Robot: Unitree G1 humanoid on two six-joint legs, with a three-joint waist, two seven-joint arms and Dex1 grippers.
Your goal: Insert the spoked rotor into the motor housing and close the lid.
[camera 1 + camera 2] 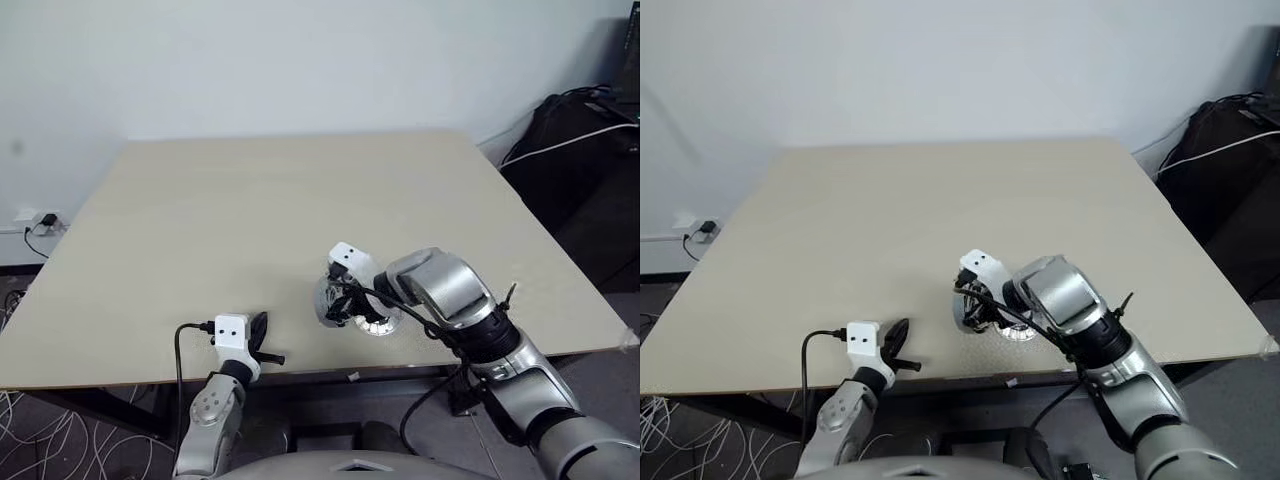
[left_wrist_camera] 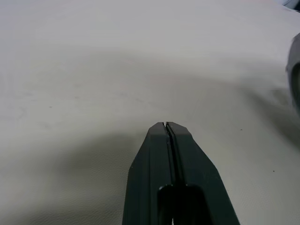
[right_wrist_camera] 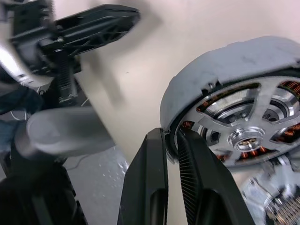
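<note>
Holding the spoked rotor (image 3: pixel 243 136) by its rim, still carrying it across the table, the right gripper (image 3: pixel 172 140) is pinched narrow above the bench (image 1: pixel 250 200). Left gripper (image 2: pixel 167 127) rests fully closed, empty. Next: seat it, then fetch the lid (image 3: pixel 276 201).

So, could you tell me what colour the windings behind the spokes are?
Copper-orange windings, seen best in the right wrist view.

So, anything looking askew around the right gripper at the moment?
Yes: the right gripper pinches the spoked rotor by its rim, tilted on edge above the table, copper windings showing through its spokes.
</note>
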